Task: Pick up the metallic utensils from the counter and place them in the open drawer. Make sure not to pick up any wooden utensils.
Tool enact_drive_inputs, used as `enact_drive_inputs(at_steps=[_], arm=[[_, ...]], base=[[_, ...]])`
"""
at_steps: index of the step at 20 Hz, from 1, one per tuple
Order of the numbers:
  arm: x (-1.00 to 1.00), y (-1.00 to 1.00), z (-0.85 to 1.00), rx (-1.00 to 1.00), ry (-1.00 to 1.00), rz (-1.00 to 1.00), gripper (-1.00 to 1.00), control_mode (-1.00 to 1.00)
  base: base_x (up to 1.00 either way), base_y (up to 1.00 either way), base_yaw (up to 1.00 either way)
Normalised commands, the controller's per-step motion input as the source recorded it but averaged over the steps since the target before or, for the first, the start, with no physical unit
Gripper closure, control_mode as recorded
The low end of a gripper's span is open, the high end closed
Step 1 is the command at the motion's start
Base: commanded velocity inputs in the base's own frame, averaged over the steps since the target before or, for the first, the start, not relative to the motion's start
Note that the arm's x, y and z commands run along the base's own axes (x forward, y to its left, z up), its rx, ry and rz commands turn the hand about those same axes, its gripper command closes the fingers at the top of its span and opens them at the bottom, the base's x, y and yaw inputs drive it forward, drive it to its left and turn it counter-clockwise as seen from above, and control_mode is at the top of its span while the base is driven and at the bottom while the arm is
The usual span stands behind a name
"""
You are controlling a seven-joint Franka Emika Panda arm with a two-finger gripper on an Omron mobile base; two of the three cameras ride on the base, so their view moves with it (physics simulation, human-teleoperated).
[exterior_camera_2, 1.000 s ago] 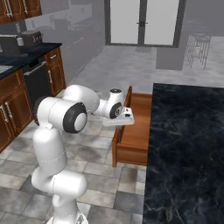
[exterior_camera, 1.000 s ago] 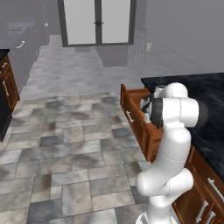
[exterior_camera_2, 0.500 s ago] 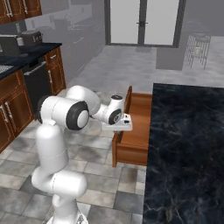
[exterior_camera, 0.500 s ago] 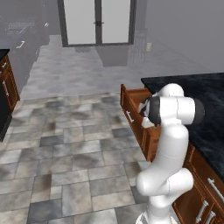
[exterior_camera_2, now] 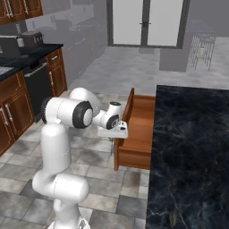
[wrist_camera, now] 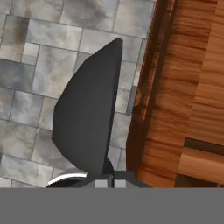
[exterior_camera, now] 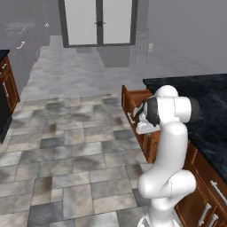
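Observation:
My gripper hangs just outside the front panel of the open drawer, over the tiled floor, pointing down. It is shut on a slim dark grey metallic utensil, which juts out from between the fingers as a flat pointed blade shape. From the right base view the utensil is a thin line below the hand. In the hand view the drawer lies to the right, with its wooden bottom bare. The black stone counter shows no utensils on the part in view. The hand and the drawer also appear in the left base view.
Grey tiled floor spreads to the left of the island. Wall cabinets with a black countertop stand at the far left. Glass double doors close the back of the room. Island cabinet doors run below the counter.
The hand has drifted nearer to the base and a little lower along the drawer's front, staying shut on the utensil.

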Motion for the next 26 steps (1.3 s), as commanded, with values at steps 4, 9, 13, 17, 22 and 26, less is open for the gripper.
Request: enact_drive_inputs(at_steps=[4, 9, 13, 17, 22, 26], arm=[[0.14, 0.9, -0.34, 0.07, 0.09, 0.0, 1.0, -1.0], [0.12, 0.6, -0.07, 0.02, 0.07, 0.0, 1.0, -1.0], [-0.51, 0.09, 0.63, 0.0, 0.05, -0.12, 1.0, -1.0], [-0.24, 1.0, 0.02, -0.05, 0.21, -0.04, 1.0, -1.0], [-0.37, 0.71, 0.55, -0.12, 0.07, 0.0, 1.0, -1.0], [-0.12, -0.15, 1.0, -0.09, 0.0, 0.0, 1.0, -1.0]], base=[[0.0, 0.0, 0.0], [0.0, 0.0, 0.0], [0.0, 0.0, 0.0], [0.0, 0.0, 0.0], [0.0, 0.0, 0.0], [0.0, 0.0, 0.0]])
